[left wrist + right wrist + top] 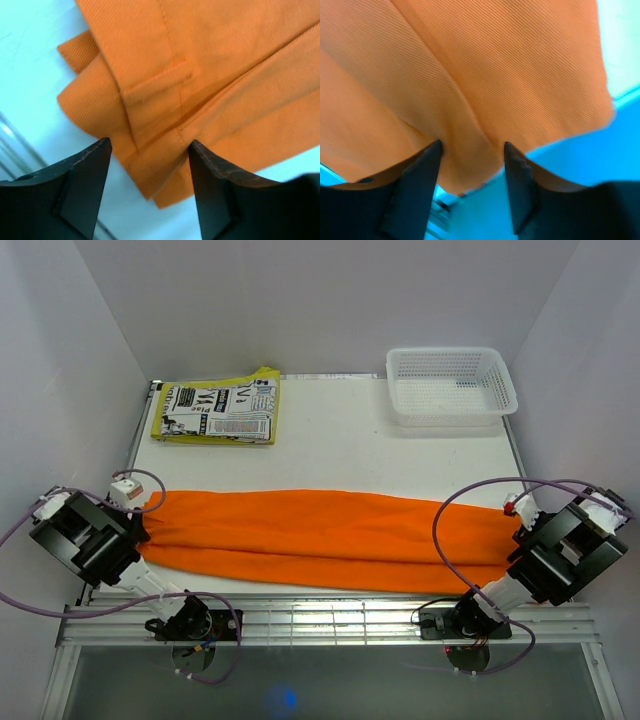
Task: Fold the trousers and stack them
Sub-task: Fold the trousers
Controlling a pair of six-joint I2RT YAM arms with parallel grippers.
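Note:
Orange trousers (330, 535) lie folded lengthwise in a long strip across the near part of the white table (340, 445). My left gripper (143, 532) is at their left end; the left wrist view shows it open (149, 145), its fingers astride the waistband corner (150, 165) with a belt loop. My right gripper (518, 540) is at the right end; the right wrist view shows it open (472, 145) around the leg hem (470, 160). The fabric is gathered up a little between the fingers at both ends.
A folded yellow garment with a black and white print (217, 412) lies at the back left. A white mesh basket (452, 385) stands at the back right. A metal rail (330, 620) runs along the near table edge.

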